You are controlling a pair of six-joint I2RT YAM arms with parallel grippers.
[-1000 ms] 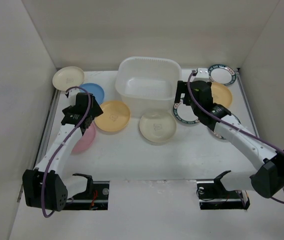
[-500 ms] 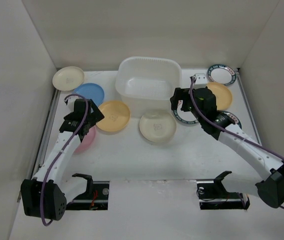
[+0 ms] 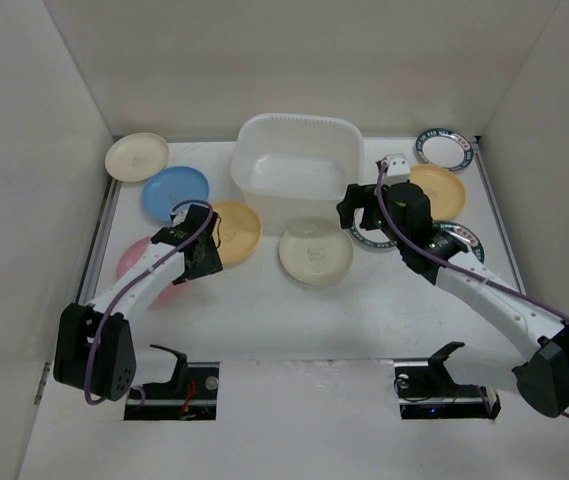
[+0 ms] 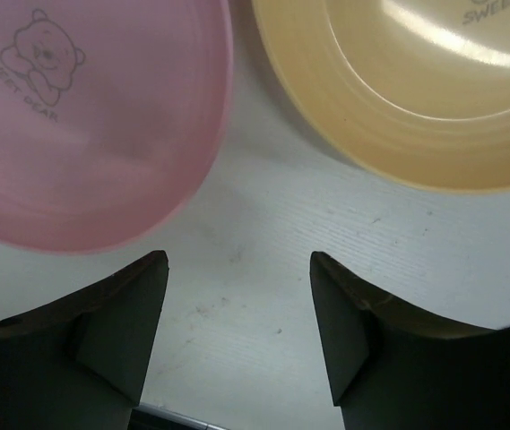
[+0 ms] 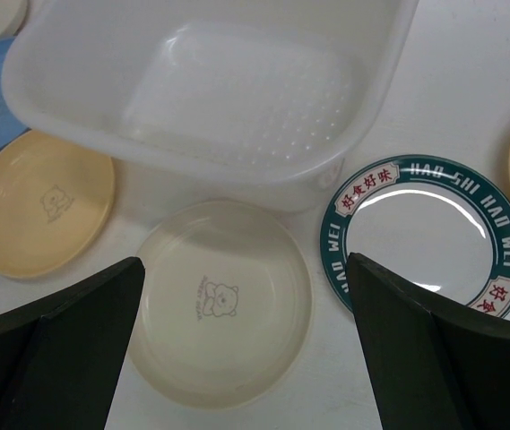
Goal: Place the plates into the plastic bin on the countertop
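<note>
the pink round plate with a bear print [image 4: 84,116] and the yellow-orange round plate [image 4: 398,98] lie flat toward the left edge of the matte white countertop [image 3: 294,320], just beside each other with a strip of bare surface between them. a cream round plate [image 5: 223,305] sits mid-counter, just beside the near wall of the translucent white plastic bin [image 3: 299,118]. a white plate with a dark teal lettered rim [image 5: 425,233] lies just to its right, and more plates lie toward the far corners. the bin, at the far middle, holds nothing yet. the plates look like thin, stiff moulded plastic: probably light, glossy and slippery, not very fragile, and too flat to pinch across. the best hold is judged to be at the raised rim, one finger inside the well and one under the outer lip, tilting the plate up off the surface. the left gripper [image 4: 237,269] hangs low over the bare strip between the pink and yellow-orange plates, jaws apart and gripping nothing. the right gripper [image 5: 244,262] hovers above the cream plate, jaws spread wide, also empty.
</note>
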